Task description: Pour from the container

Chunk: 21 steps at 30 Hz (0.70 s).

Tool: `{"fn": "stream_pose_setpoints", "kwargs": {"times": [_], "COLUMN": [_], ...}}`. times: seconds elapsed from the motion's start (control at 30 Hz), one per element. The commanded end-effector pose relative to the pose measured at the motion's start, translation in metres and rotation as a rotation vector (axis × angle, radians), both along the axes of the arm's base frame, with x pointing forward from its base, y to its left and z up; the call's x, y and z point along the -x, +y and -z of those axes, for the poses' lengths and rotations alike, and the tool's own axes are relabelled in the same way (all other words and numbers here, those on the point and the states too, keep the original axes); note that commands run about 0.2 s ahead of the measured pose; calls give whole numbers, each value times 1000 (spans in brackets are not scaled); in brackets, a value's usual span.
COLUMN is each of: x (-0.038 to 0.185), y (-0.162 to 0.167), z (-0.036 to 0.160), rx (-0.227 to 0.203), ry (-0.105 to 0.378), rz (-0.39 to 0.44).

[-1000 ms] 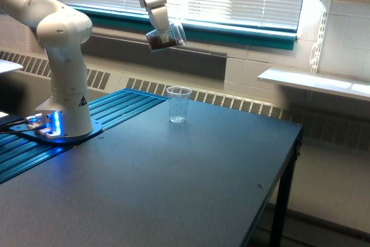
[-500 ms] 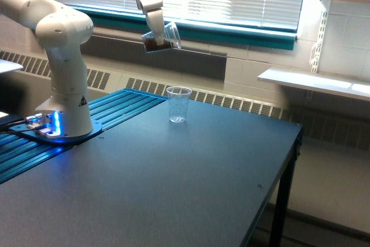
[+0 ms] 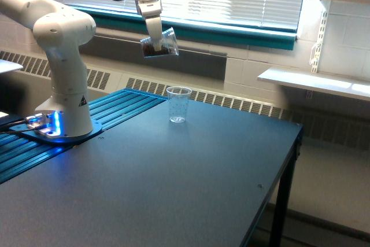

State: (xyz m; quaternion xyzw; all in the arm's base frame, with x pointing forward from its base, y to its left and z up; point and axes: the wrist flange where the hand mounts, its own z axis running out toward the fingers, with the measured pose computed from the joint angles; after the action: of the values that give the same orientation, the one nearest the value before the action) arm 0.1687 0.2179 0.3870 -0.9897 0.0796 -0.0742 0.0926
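Gripper (image 3: pixel 155 36): closed around the container (image 3: pixel 159 45), which is held tilted beneath it, dark granules pooled low. Narrow cup (image 3: pixel 178 104): upright on the table (image 3: pixel 173 177), well below and slightly toward the exterior view's right. Recommended: mouth centred over the cup, tilt increased gradually.

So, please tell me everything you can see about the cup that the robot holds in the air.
The container is a clear, rounded plastic cup, held by the gripper above the table. It is tilted, its mouth toward the exterior view's right. Dark brown granules lie in its lower part. It hangs higher than the empty cup, slightly to the exterior view's left of it.
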Motion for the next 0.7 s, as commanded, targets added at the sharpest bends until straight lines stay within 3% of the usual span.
{"fn": "stream_pose_setpoints", "kwargs": {"times": [0.03,0.7], "x": [-2,0], "y": [-10,-11], "z": [18,37], "rx": [31,68], "ry": [25,74], "rz": [-2,22]}}
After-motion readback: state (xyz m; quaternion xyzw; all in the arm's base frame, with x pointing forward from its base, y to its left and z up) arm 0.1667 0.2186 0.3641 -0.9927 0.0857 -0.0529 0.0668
